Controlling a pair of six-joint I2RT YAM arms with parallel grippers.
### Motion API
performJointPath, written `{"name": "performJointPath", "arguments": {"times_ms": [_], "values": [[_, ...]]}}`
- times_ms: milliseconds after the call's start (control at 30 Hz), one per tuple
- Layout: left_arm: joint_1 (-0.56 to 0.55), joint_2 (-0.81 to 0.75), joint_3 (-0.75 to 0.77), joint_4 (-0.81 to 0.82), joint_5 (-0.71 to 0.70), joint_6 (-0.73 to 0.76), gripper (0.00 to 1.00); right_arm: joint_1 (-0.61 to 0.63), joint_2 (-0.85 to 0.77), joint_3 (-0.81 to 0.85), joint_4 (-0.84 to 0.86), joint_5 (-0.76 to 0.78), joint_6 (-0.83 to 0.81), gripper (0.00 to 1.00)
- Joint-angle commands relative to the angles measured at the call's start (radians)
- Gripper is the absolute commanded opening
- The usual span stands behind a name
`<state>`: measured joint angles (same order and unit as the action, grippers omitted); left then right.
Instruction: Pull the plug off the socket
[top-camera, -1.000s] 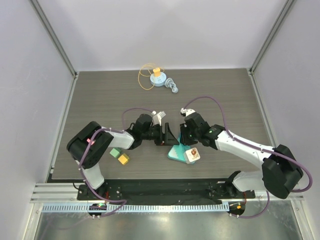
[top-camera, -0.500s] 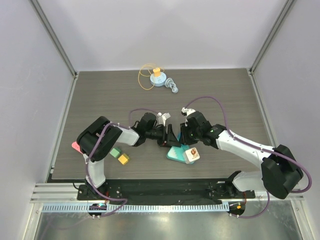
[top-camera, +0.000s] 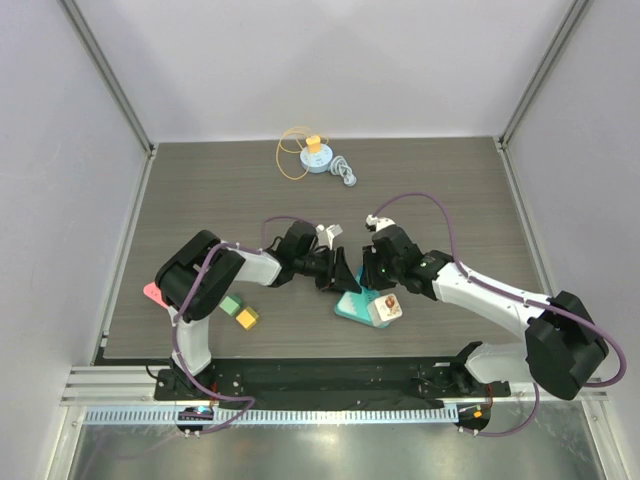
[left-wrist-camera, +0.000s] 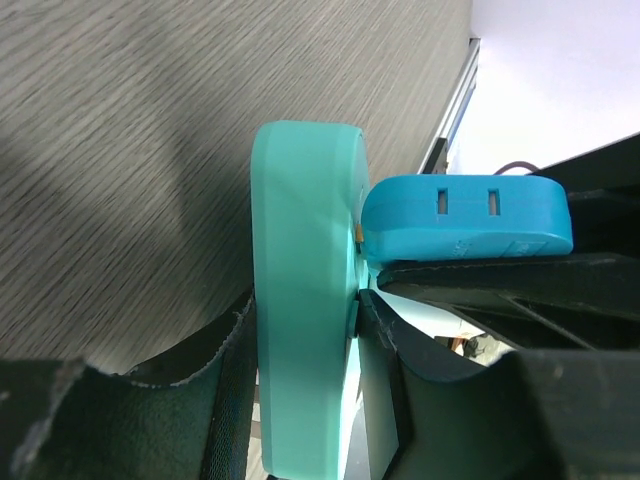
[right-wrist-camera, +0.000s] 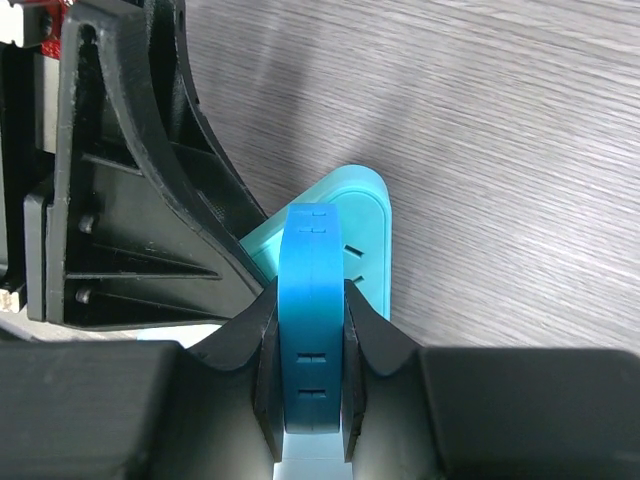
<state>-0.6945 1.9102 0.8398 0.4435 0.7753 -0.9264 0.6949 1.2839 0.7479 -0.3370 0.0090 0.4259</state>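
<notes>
Plug (right-wrist-camera: 313, 300) is against the socket (left-wrist-camera: 305, 250) face, both lifted off the table (top-camera: 200, 200) between the two arms, mid-front of the workspace. Left hand (top-camera: 333, 270) is clamped across the socket's thickness and holds it roughly flat, so it acts as the anchor. Right hand (top-camera: 368, 270) is clamped on the plug's narrow sides, opposing the left, so a straight pull-apart along the pin axis looks like the plan. Socket: pale teal, thick flat plate, rounded corners, smooth matte plastic, slots visible on its face in the right wrist view. Plug: deeper blue, slim rounded slab, same matte plastic, paired slots moulded into its edge. Left wrist view shows the plug standing on the socket's face just inside one end, flush apart from a sliver at the joint; can't tell how deep the pins sit. Both hands have soft dark pads that wrap the parts slightly, so grip looks decent. Judgement: grasps done, separation not yet. Risk is smooth plastic slipping, or pins binding if the pull goes off-axis.
</notes>
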Motion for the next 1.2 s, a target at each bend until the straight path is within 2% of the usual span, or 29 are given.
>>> {"name": "performJointPath", "arguments": {"times_ms": [0, 233, 433, 633, 767, 867, 967, 1167], "values": [[-0.005, 0.016, 0.041, -0.112, -0.059, 0.047, 0.0, 0.024, -0.064, 0.048, 0.001, 0.112, 0.034, 0.01], [-0.005, 0.035, 0.07, -0.152, -0.059, 0.049, 0.0, 0.028, -0.113, 0.143, -0.097, 0.216, 0.025, 0.01], [-0.005, 0.038, 0.081, -0.186, -0.09, 0.055, 0.0, 0.029, -0.144, 0.176, -0.138, 0.212, 0.028, 0.01], [0.0, 0.035, 0.074, -0.186, -0.111, 0.043, 0.0, 0.029, -0.221, 0.082, -0.14, 0.258, 0.054, 0.01], [0.001, 0.046, 0.09, -0.183, -0.108, 0.041, 0.0, 0.002, -0.199, 0.114, -0.172, 0.333, 0.085, 0.01], [0.003, 0.056, 0.073, -0.117, -0.074, 0.011, 0.0, -0.07, -0.178, 0.108, -0.172, 0.326, 0.102, 0.01], [0.001, 0.067, 0.071, -0.101, -0.071, -0.009, 0.0, -0.213, -0.164, 0.088, -0.169, 0.241, 0.125, 0.01], [0.001, 0.029, 0.045, -0.109, -0.099, 0.018, 0.0, -0.397, -0.305, -0.034, -0.163, 0.312, 0.27, 0.01]]}}
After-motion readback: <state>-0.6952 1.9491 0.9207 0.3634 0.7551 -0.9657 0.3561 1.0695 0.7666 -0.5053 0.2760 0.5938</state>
